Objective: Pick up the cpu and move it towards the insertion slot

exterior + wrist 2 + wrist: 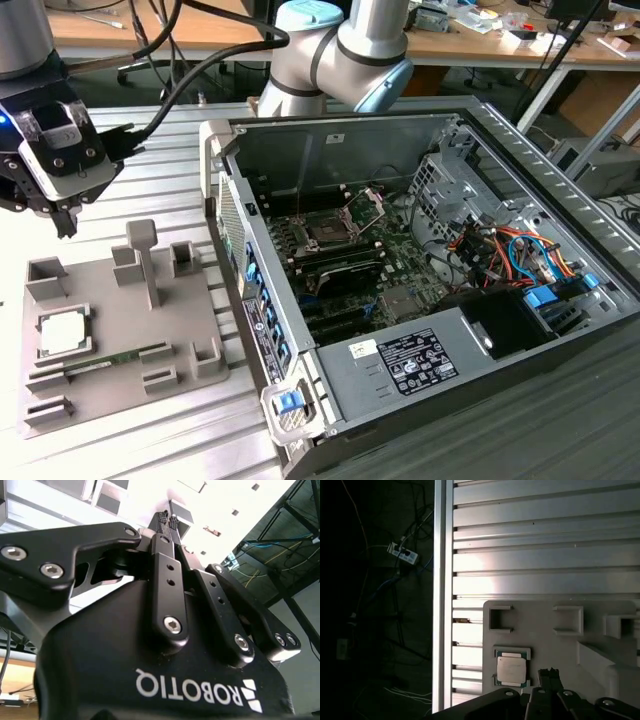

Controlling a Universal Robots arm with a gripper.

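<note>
The cpu (62,332) is a small silvery square chip lying flat in a pocket of the grey tray (185,320) at the exterior view's left. It also shows in the first wrist view as the cpu (513,670), resting in its tray (545,630) pocket. My gripper (66,224) hangs above the table behind the tray, apart from the chip. The gripper (167,516) is shut with nothing between its fingertips, and a fingertip (550,673) shows beside the chip. The insertion slot (326,230) is a black socket with a raised metal frame inside the open computer case.
A green memory stick (112,357) lies in the tray in front of the chip. Upright grey posts (146,262) rise from the tray. The case wall (232,240) stands between tray and socket. Cables (510,250) and a drive cage crowd the case's right. The ribbed metal table (545,540) drops off at its edge.
</note>
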